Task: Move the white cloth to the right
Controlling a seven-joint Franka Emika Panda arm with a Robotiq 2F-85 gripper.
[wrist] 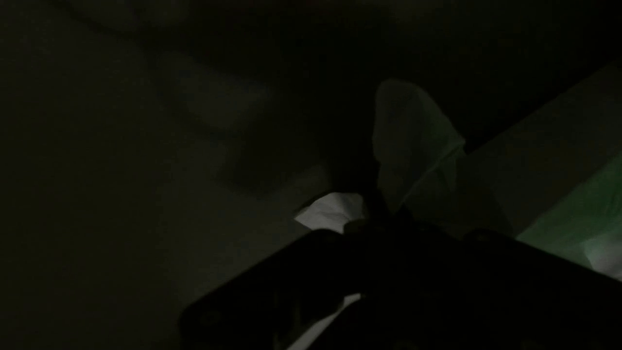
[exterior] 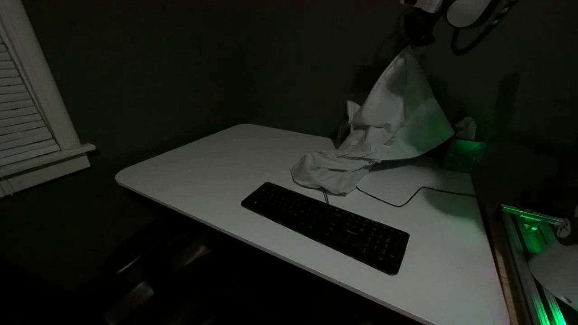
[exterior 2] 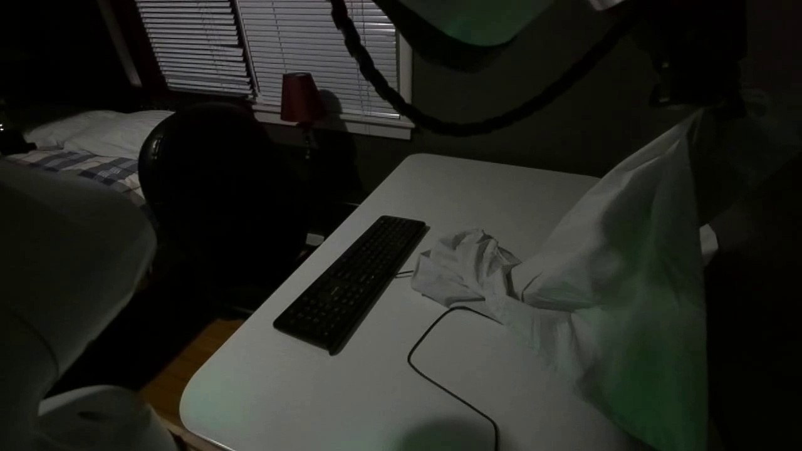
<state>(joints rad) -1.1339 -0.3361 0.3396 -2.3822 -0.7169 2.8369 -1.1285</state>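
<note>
Gripper [exterior: 410, 44] pinching white cloth [exterior: 384, 117] by 1 peak, higher than keyboard [exterior: 327, 226]; crumpled lower end on desk [exterior: 203, 167], near keyboard's long edge.

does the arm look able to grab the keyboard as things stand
Probably not yet: the claw holds the white cloth, which it would likely need to release first. The keyboard itself lies uncovered, with part of the cloth bunched beside it.
</note>
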